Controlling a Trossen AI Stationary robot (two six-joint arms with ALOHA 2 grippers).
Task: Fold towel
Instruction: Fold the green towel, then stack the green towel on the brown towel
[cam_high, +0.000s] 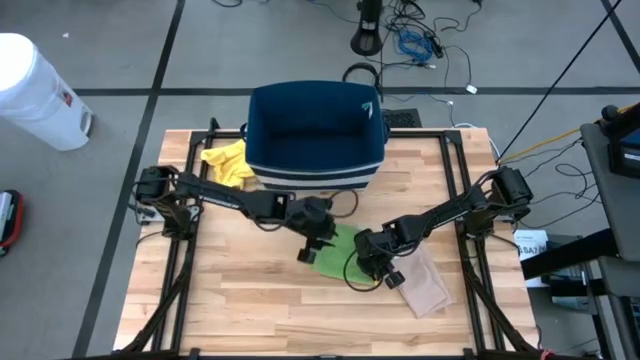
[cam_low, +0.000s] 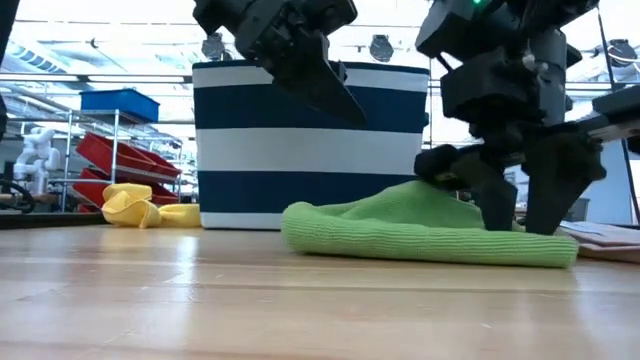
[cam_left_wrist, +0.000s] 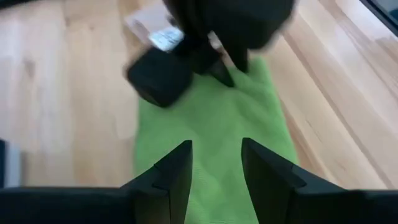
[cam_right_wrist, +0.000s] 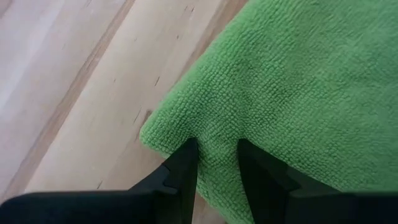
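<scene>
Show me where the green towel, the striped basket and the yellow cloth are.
green towel (cam_low: 420, 235): low view, middle of its folded top.
striped basket (cam_low: 300, 150): low view, front wall.
yellow cloth (cam_high: 226, 165): high view, its middle, left of the basket.

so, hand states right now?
Left hand: open, above the green microfibre towel, holding nothing.
Right hand: fingers astride the towel's corner; grip cannot be told.

Both grippers (L (cam_high: 312, 250), R (cam_high: 383, 270)) meet over green towel (cam_high: 335, 252).
</scene>
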